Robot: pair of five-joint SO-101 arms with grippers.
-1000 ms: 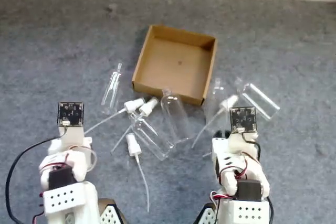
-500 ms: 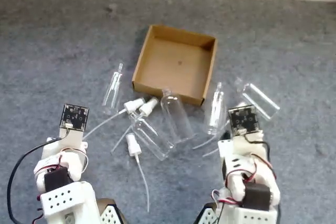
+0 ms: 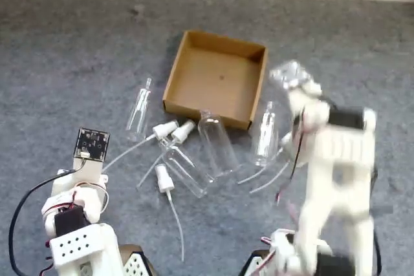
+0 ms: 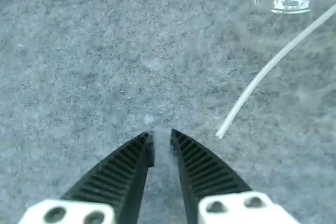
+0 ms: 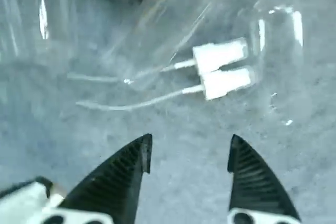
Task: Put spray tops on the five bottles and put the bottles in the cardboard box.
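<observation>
left wrist view: left claw (image 4: 161, 136) pinched almost together, gripping nothing, over grey carpet (image 4: 105, 51), a thin spray tube (image 4: 268, 69) just ahead. right wrist view: right claw (image 5: 190, 142) gapes wide, empty, two spray tops (image 5: 219, 55) lying beyond its tips. high view: loose bottles (image 3: 217, 141) lie on their sides at 6 o'clock of the cardboard box (image 3: 207, 111).

l tool (image 4: 161, 139) nearly closed; r tool (image 5: 190, 140) spread wide, arm extended.

Btls (image 3: 217, 143), spray tops (image 3: 167, 127) lie before box (image 3: 184, 106).
</observation>
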